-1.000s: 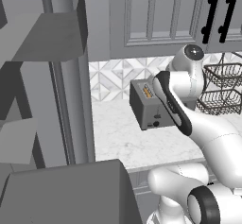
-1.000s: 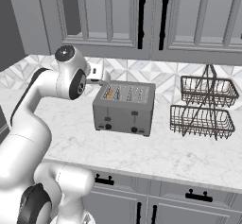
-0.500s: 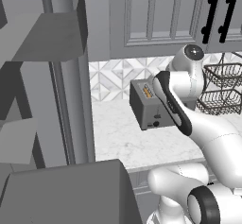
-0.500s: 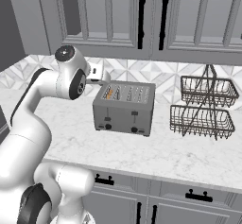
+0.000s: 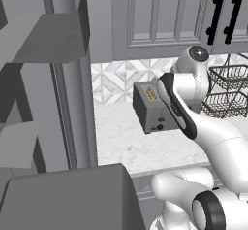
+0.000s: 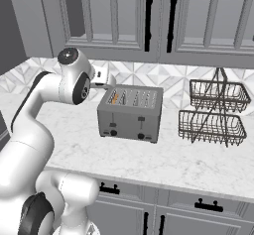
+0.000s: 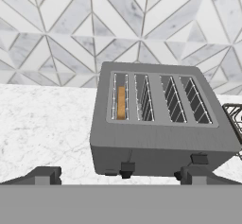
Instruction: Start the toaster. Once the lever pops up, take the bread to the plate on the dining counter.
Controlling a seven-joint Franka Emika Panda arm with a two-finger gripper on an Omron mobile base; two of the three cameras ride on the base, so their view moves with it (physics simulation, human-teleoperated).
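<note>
Nothing has moved since a second ago: the toaster (image 6: 130,113), the arm and the wire basket rack (image 6: 213,115) sit just as they did in both base views.

The hand (image 7: 119,175) is spread as wide as it goes and holds nothing. In the hand view its two dark fingertips (image 7: 45,175) rise at the bottom, one to each side, with the toaster's front face between them. Neither tip touches the toaster; the hand hangs in front of and above it, looking down on its top and front.

The toaster is a dark grey box standing on the white marble bench (image 6: 163,162), close to the tiled back wall (image 7: 71,34). Seen from the hand, four wire-lined slot openings run across its top. The bread (image 7: 121,101), a tan strip with a golden edge, sits down inside the leftmost opening. Two black levers (image 7: 126,167) show on the front face, one toward each end, with small knobs below them.

From the right base view, the rack stands on the bench to the right of the toaster, well apart from it. Grey cabinets (image 6: 129,18) with black handles hang above. The arm's white elbow (image 6: 74,78) is beside the toaster's left end.
</note>
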